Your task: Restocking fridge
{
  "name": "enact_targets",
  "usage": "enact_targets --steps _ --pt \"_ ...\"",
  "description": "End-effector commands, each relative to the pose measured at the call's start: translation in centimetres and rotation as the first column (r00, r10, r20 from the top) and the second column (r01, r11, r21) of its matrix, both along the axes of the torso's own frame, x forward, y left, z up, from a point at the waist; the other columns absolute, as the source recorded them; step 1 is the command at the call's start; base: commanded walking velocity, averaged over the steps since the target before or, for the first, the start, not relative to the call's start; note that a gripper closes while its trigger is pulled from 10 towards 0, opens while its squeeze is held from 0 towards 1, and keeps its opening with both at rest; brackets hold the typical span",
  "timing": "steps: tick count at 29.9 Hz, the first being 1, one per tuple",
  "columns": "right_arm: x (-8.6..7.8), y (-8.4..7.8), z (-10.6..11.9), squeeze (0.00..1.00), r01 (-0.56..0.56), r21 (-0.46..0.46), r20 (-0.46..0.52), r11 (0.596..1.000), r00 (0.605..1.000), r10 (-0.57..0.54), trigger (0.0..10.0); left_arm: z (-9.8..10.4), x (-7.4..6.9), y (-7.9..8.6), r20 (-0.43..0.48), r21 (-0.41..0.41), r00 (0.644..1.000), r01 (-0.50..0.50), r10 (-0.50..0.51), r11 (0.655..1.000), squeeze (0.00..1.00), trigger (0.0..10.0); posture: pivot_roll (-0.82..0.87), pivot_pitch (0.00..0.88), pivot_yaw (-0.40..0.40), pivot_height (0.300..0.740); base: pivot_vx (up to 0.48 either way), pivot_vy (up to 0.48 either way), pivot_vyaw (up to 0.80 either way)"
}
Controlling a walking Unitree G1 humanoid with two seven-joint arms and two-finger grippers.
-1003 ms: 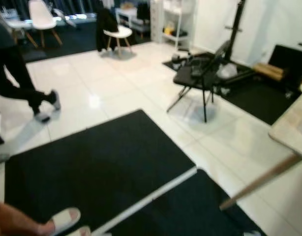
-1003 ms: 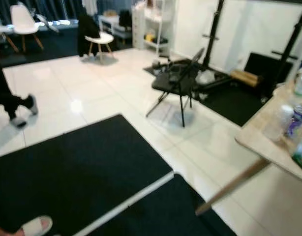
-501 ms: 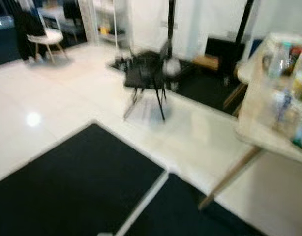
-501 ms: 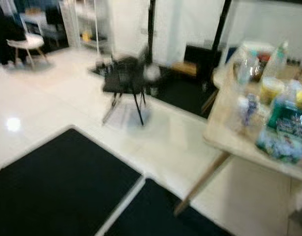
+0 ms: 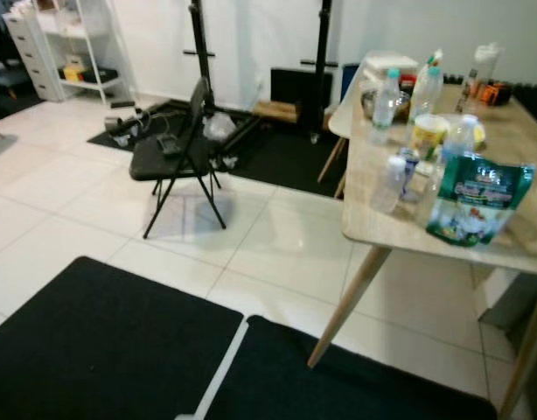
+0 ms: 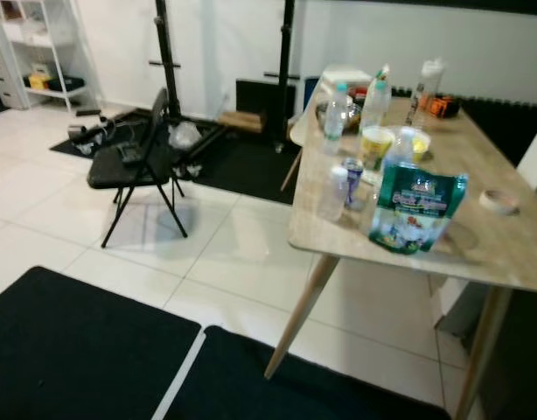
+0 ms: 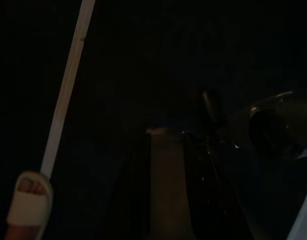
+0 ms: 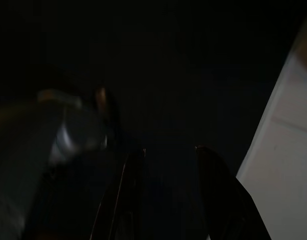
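Now the camera has swung onto the table (image 6: 478, 249) of groceries; both grippers' fingers: cannot tell.

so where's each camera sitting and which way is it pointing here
Left eye view: on the head, looking forward and down at a wooden table with a green bag and a black folding chair.
Right eye view: the head's other eye, same table, bag and chair.
Left wrist view: on the left wrist, very dark, along the left gripper toward the floor; a person's sandalled foot shows.
Right wrist view: on the right wrist, very dark, along the right gripper, pale floor beside it.
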State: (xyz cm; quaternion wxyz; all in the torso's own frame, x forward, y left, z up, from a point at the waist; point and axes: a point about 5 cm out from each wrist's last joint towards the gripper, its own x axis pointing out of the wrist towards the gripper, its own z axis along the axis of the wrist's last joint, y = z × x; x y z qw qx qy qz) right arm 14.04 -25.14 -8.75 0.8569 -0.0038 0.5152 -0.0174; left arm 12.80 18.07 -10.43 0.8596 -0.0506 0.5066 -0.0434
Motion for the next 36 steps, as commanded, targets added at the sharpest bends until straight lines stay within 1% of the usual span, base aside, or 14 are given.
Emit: enact_targets --steps 1,3,10,21,24,28,30,36 --pt "-0.56 0.64 -0.4 0.0 0.009 0.018 -0.019 1.0 1.0 -0.009 10.0 -0.36 -1.17 0.31 -0.042 0.007 0.999 -0.009 0.009 1.0 0.0 10.0 -0.08 0.028 -0.007 0.74 0.251 0.0 -0.79" --pt "-0.56 0.64 -0.4 0.0 0.01 0.017 -0.02 1.0 1.0 -0.009 10.0 -0.36 -1.17 0.3 -0.042 0.007 0.999 -0.01 0.01 1.0 0.0 10.0 -0.08 0.028 -0.007 0.74 0.251 0.0 -0.79" --pt "-0.59 0.64 -0.41 0.0 0.013 0.018 -0.02 1.0 1.0 -0.012 10.0 -0.36 -1.12 0.36 -0.04 0.011 0.999 -0.033 0.034 0.999 0.0 10.0 -0.08 0.028 -0.007 0.74 0.0 0.0 -0.79" --pt "-0.56 0.71 -0.42 0.0 0.014 0.017 -0.016 1.0 1.0 -0.014 10.0 -0.33 -1.03 0.32 -0.038 0.004 0.999 -0.025 0.025 1.0 0.0 10.0 -0.08 0.025 -0.006 0.74 0.0 0.0 -0.79" --pt "-0.41 0.7 -0.35 0.0 0.015 0.012 -0.001 1.0 1.0 -0.015 10.0 -0.32 -1.05 0.35 -0.038 0.004 0.999 -0.025 0.025 1.0 0.0 10.0 -0.08 0.024 -0.006 0.74 0.0 0.0 -0.79" --pt "-0.17 0.67 -0.24 0.0 0.041 0.025 0.022 0.999 0.999 -0.042 10.0 -0.33 -1.09 0.42 -0.038 0.007 0.999 -0.021 0.022 1.0 0.0 10.0 -0.08 0.024 -0.006 0.74 0.0 0.0 -0.78" --pt "-0.12 0.7 -0.22 0.0 0.026 0.02 0.021 0.999 0.999 -0.026 10.0 -0.34 -1.14 0.42 -0.041 0.003 0.999 -0.02 0.02 1.0 0.0 10.0 -0.08 0.024 -0.006 0.74 0.0 0.0 0.0" --pt "-0.03 0.81 -0.19 0.0 0.02 0.031 0.029 0.999 0.999 -0.021 10.0 -0.31 -1.08 0.53 -0.039 0.009 0.999 -0.027 0.027 1.0 0.0 10.0 -0.08 0.024 -0.006 0.74 0.0 -0.347 0.0"
